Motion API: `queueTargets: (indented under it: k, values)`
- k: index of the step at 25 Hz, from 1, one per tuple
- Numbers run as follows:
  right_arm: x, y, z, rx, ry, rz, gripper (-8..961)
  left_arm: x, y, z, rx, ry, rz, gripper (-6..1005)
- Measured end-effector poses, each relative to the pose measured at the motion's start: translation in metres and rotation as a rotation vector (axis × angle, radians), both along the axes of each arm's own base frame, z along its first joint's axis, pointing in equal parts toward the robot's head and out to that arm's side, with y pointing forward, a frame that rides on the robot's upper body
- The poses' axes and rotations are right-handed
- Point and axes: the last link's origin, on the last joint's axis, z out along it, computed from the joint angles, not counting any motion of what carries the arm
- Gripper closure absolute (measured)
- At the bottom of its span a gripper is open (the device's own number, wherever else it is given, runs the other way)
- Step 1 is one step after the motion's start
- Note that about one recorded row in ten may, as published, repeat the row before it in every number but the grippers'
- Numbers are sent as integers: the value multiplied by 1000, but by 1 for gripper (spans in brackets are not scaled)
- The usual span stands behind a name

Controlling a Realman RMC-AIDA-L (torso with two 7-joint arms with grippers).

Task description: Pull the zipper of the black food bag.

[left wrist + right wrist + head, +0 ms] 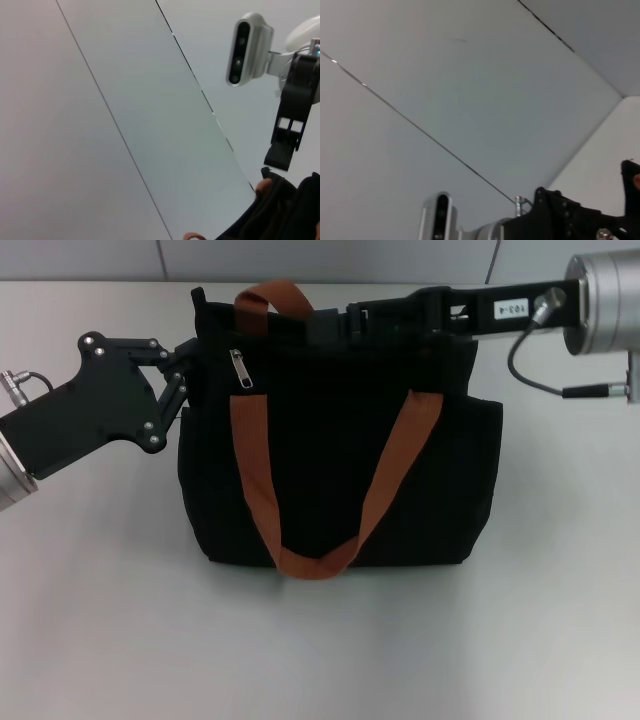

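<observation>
Bench [320,650] foreground; black food bag [340,470] centre. Left end effector [188,370] clamped on bag's upper-left edge; right end effector [335,322] top, state unclear. Next: reach zipper [240,368].

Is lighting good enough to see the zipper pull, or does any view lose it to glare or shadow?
Head view: even light, soft shadow under the black food bag; the silver zipper pull stands out, no glare. Left wrist view: mostly pale wall, only a dark bag edge, zipper not visible. Right wrist view: wall, no zipper.
</observation>
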Motion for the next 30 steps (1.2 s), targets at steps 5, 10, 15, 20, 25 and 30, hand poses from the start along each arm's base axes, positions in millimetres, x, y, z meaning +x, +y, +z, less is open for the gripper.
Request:
queueTargets:
  k: [5,10,15,20,25,30]
  values:
    - [-10,11,-3,-2,-98,-9,332,0,1,1,4,-3,0,971]
    - [-18,14,-9,-10,-143,12,411,2,1,0,1,-2,-6,971]
    - [-25,15,-17,-22,-179,29,452,3,2,0,0,-2,-10,971]
    - [-30,19,-22,-11,-204,29,469,4,3,-1,-2,-2,-13,971]
    - [-36,21,-28,-7,-228,36,473,5,3,-1,-3,-1,-17,970]
    - [-39,22,-32,-8,-248,42,530,6,4,-1,-5,-2,-23,970]
